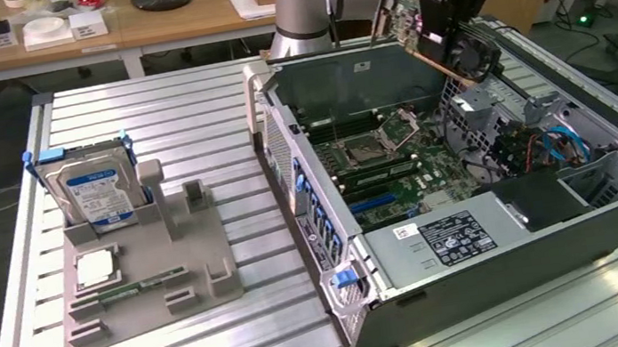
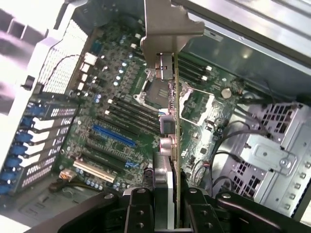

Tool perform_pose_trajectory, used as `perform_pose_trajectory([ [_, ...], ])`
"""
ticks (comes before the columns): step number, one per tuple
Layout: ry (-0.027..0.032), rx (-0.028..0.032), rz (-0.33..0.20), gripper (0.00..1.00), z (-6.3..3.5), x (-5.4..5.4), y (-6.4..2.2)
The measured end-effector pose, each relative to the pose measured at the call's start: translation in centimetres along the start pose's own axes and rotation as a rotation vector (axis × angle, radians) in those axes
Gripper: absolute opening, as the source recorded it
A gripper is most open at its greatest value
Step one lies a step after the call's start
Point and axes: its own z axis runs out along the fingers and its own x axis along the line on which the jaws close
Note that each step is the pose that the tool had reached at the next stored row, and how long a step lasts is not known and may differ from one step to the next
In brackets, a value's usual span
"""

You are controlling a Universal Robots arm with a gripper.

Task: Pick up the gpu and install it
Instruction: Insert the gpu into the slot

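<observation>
Tally: one gpu (image 2: 176, 121), one end effector (image 2: 167, 211), one robot arm (image 1: 305, 3). One open computer case (image 1: 510, 246) with one motherboard (image 1: 392, 162) inside. On the desk (image 1: 157, 113), one grey holder (image 1: 203, 277) carrying one hard drive (image 1: 96, 192), one processor chip (image 1: 96, 269) and one memory stick (image 1: 121, 294).
</observation>
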Motion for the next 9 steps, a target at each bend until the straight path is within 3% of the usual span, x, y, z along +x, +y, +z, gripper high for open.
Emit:
perform_pose_trajectory([
  [9, 0.0036, 0.002, -0.161, 0.28, 0.0, 0.0, 0.0],
])
